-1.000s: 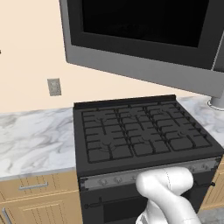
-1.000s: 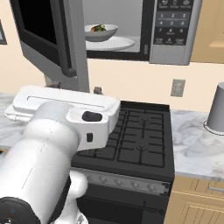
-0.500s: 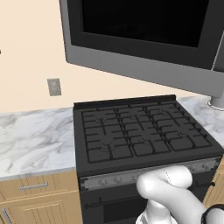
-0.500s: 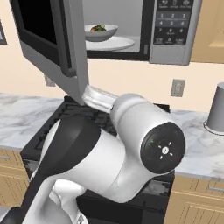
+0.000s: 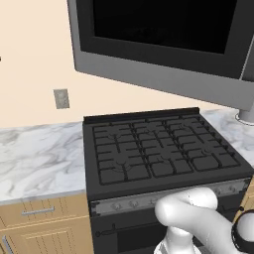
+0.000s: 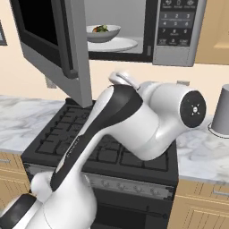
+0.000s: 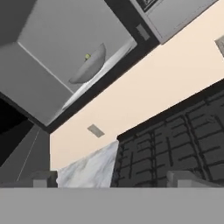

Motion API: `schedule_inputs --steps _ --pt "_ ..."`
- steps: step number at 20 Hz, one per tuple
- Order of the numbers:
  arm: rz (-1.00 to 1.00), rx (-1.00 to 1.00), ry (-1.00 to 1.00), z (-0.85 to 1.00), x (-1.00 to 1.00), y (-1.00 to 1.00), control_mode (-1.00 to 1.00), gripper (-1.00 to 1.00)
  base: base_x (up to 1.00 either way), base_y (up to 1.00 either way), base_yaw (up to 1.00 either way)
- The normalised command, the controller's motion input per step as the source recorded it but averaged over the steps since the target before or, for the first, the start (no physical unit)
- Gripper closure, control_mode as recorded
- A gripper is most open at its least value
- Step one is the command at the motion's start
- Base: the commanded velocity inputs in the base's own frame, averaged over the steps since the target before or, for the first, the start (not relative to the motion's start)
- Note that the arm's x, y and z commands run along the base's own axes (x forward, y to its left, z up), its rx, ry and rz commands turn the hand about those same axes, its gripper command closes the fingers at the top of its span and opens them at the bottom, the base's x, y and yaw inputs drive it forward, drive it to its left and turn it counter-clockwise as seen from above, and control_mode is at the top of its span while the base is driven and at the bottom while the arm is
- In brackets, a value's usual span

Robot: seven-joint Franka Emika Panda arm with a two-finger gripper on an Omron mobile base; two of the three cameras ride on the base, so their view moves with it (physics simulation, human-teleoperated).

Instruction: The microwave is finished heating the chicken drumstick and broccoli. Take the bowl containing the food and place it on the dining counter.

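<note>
Grey microwave (image 6: 134, 31) is the biggest thing going on here, hanging over the stove (image 5: 158, 158) with its door (image 6: 53, 40) swung wide open toward the left. Door already open means the first hurdle is out of the way, nice.

Biggest change though is the arm (image 6: 134, 116). A second ago in the right base view it was stretched out flat and low across the stove, half a second ago it was folding up, and now the elbow has rolled over and the forearm is heading up toward the open oven. So I'd say it's winding up for the reach, not actually reaching in yet.

Bowl (image 6: 103, 32) is sitting on the white round plate (image 6: 112, 44) inside the oven, same spot as before, nobody's touched it. You can see a bit of green and orange poking over the rim, so broccoli (image 6: 99, 28) and the drumstick are in there, too small to tell apart properly. Hand view looks up at the bowl (image 7: 89, 63) from below and it's well apart from the fingers.

Gripper (image 7: 113, 179) has its 2 tips spread about as wide as they go, holding nothing.

So progress: early. Bowl needs grabbing, lifting out past the door, then the whole trip over to the dining counter.
</note>
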Motion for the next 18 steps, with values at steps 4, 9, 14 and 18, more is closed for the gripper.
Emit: schedule_inputs --steps 4,9,14,18 --pt "0.02 0.2 0.07 -0.08 0.93 0.0 -1.0 -1.0 0.0 0.0 0.0" --pt "0.02 0.13 0.04 0.0 0.96 0.0 -1.0 -1.0 0.0 0.0 0.0" --pt "0.01 0.09 0.05 0.0 0.78 0.0 -1.0 -1.0 0.0 0.0 0.0" --pt "0.03 0.07 0.09 0.0 0.31 0.09 -1.0 -1.0 0.0 0.0 0.0"
